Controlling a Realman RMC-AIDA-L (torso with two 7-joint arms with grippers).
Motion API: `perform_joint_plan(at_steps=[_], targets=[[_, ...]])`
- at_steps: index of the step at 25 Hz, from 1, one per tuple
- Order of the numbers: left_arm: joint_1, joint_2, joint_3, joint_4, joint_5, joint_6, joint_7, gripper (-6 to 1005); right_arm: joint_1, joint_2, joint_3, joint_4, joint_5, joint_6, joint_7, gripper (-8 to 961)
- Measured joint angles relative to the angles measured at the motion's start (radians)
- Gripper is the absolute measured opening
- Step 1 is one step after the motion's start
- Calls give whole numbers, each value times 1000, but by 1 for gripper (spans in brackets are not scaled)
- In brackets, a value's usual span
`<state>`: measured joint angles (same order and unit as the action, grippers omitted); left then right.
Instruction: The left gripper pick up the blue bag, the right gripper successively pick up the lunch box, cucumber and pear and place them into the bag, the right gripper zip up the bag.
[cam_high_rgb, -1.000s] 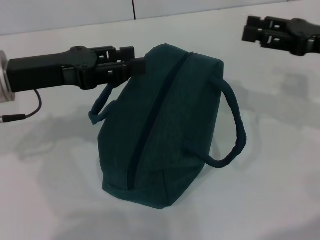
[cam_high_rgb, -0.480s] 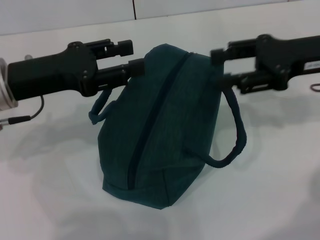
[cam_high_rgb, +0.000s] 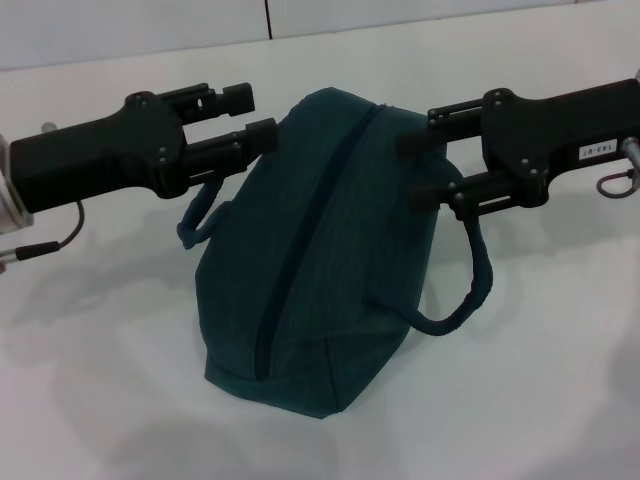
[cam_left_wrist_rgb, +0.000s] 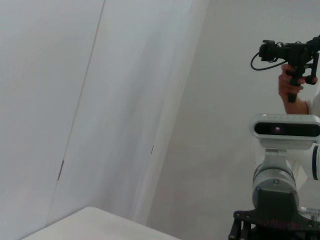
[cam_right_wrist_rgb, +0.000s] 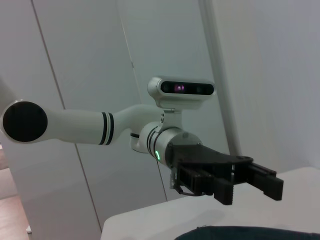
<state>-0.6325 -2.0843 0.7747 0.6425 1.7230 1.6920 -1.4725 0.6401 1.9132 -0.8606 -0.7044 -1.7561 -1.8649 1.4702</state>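
Observation:
The blue bag (cam_high_rgb: 320, 250) stands on the white table (cam_high_rgb: 560, 380), its dark zipper (cam_high_rgb: 300, 240) closed along the top. My left gripper (cam_high_rgb: 256, 112) is open just beside the bag's far left end, with nothing between its fingers. In the right wrist view it (cam_right_wrist_rgb: 248, 191) hovers above the bag's top (cam_right_wrist_rgb: 240, 233). My right gripper (cam_high_rgb: 418, 165) is open at the bag's far right end, its fingers reaching over the fabric above the right handle (cam_high_rgb: 475, 275). The lunch box, cucumber and pear are out of view.
A second handle loop (cam_high_rgb: 198, 215) hangs at the bag's left side under my left arm. In the left wrist view, a person holding a camera rig (cam_left_wrist_rgb: 295, 65) stands behind my right arm's wrist camera (cam_left_wrist_rgb: 285, 129).
My left gripper has opened a little wider beside the bag's left end. My right gripper has come in from the far right to the bag's right end.

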Motion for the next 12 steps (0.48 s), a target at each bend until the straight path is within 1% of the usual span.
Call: perform_joint_plan(at_steps=[12], targets=[[2,1,0,-1,-3,-1,1,619,10,0,-21,-1,-12,12,8,667]])
